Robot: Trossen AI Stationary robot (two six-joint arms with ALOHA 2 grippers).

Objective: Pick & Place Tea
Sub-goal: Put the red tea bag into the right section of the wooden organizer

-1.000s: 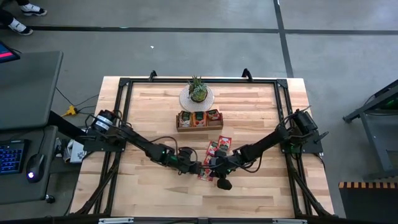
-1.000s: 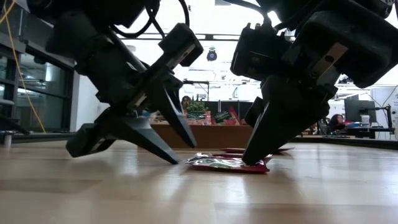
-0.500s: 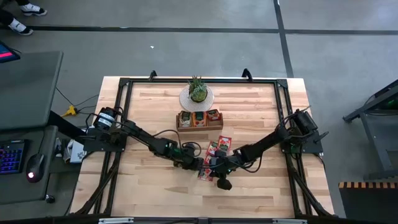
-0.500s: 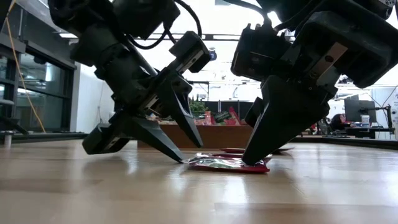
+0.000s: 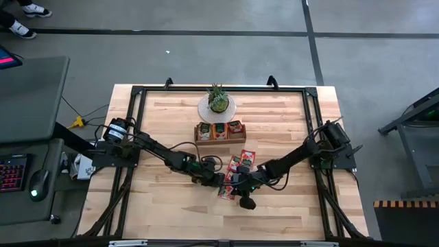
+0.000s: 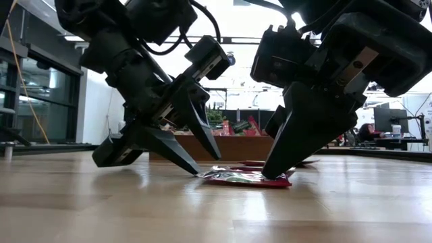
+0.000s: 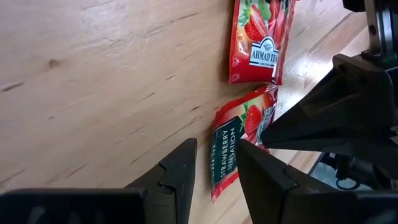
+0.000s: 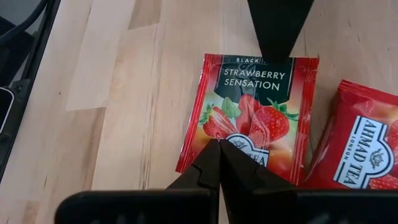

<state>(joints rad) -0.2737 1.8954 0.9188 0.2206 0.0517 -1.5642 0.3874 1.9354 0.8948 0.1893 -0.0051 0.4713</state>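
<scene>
A red strawberry tea sachet lies flat on the wooden table, also seen edge-on in the low view. My right gripper is shut, with its tips down on the sachet. My left gripper stands open at the sachet's opposite edge; in the left wrist view that edge lies between the two fingers. A second red sachet lies flat beside the first. More sachets lie near the middle of the table. My left gripper's lower fingertip meets the sachet's dark-printed edge at table level, slanting down from the table's left. The upper fingertip stands above the sachet, apart from it. My right gripper presses its shut fingertips down on the sachet's end nearest that arm, slanting down from the table's right. The sachet lies flat on the table under them.
A brown wooden tray holding sachets stands beyond the grippers toward the far edge, with a small potted plant on a round mat behind it. A black frame runs round the table. Bare wood lies toward the near edge.
My left gripper has moved toward the table's right, up to the sachet, and turned a little; its lower fingertip now meets the sachet's edge. Its finger gap looks unchanged. It has kept still for the last half second. The sachet has not moved.
</scene>
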